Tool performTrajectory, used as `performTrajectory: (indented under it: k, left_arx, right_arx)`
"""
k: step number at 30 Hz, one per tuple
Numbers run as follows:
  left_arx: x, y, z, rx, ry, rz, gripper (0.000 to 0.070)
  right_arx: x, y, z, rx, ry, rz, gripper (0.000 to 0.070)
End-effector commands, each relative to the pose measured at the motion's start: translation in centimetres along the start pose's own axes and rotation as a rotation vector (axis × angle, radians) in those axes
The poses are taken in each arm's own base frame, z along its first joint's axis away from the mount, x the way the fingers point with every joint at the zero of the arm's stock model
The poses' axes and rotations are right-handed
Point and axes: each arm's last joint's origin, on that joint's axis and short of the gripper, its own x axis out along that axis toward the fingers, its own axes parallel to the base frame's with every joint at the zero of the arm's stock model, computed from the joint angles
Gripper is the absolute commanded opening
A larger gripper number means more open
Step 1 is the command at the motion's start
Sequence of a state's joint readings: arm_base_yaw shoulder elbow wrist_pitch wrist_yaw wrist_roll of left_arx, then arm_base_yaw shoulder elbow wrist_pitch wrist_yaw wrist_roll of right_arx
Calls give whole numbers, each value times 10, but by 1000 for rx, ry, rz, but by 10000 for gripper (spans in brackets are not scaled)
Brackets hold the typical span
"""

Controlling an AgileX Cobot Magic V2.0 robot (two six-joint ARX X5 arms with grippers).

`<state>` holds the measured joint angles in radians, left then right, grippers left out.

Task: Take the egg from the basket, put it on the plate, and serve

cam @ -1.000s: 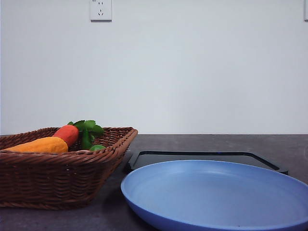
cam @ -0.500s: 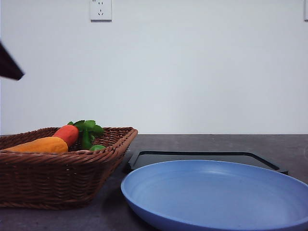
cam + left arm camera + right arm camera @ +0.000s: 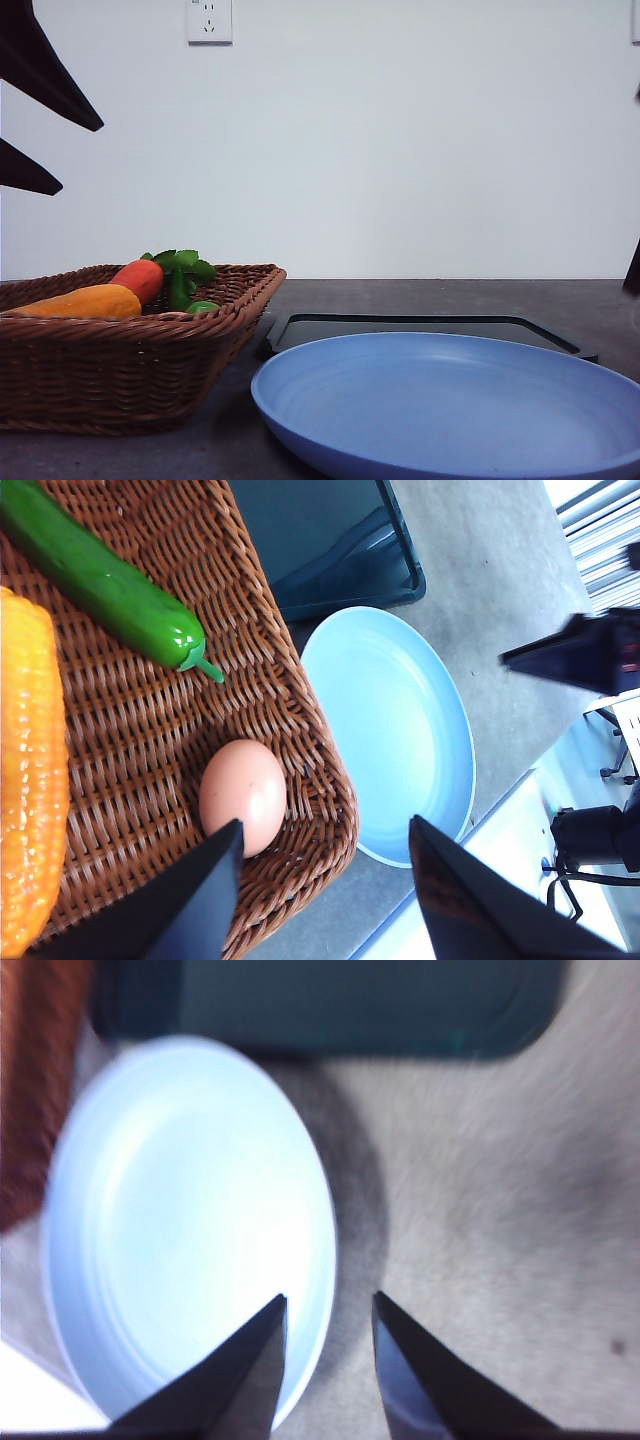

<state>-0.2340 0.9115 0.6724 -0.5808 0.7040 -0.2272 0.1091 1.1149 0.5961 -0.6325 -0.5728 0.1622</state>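
The brownish-pink egg (image 3: 242, 795) lies in the brown wicker basket (image 3: 300, 730) near its corner, close to the light-blue plate (image 3: 395, 730). My left gripper (image 3: 325, 825) hangs open above that corner, both fingers still well above the egg, with nothing held. In the front view the left gripper (image 3: 82, 158) is high at the far left, above the basket (image 3: 120, 370), and the plate (image 3: 450, 410) is in front. My right gripper (image 3: 329, 1297) is open over the edge of the plate (image 3: 190, 1220), also with nothing held.
The basket also holds a green cucumber (image 3: 110, 580), a yellow corn cob (image 3: 30, 780) and a carrot toy (image 3: 140, 278). A flat black tray (image 3: 420, 325) lies behind the plate. The table edge runs close past the plate in the left wrist view.
My left gripper has come into the front view at the upper left and moved further in. Dark parts of the right arm now show at the right edge.
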Motion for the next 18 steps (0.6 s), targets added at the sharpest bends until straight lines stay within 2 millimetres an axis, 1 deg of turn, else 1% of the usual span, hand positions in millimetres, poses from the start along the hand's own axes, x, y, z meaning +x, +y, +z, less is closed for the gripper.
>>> performTrajectory:
  k: [1, 4, 9, 10, 12, 15, 18]
  left_arx:
    - [-1, -3, 4, 16, -7, -8, 347]
    - [-1, -3, 4, 15, -6, -8, 346]
    - [-1, -3, 4, 14, -4, -7, 342]
    - [-1, -3, 4, 14, -4, -7, 342]
    - [-1, -3, 4, 13, -3, -7, 342]
    - [-1, -3, 4, 14, -4, -7, 342]
    - [-1, -3, 4, 14, -4, -7, 343]
  right_arx:
    - [9, 1, 5, -25, 31, 9, 172]
    - [25, 2, 7, -31, 84, 17, 172]
    - [45, 3, 10, -34, 130, 27, 168]
    - [48, 3, 10, -33, 136, 28, 156]
    - [52, 3, 10, -22, 144, 28, 110]
    - [53, 3, 11, -22, 139, 27, 3]
    - [53, 3, 11, -19, 136, 26, 0]
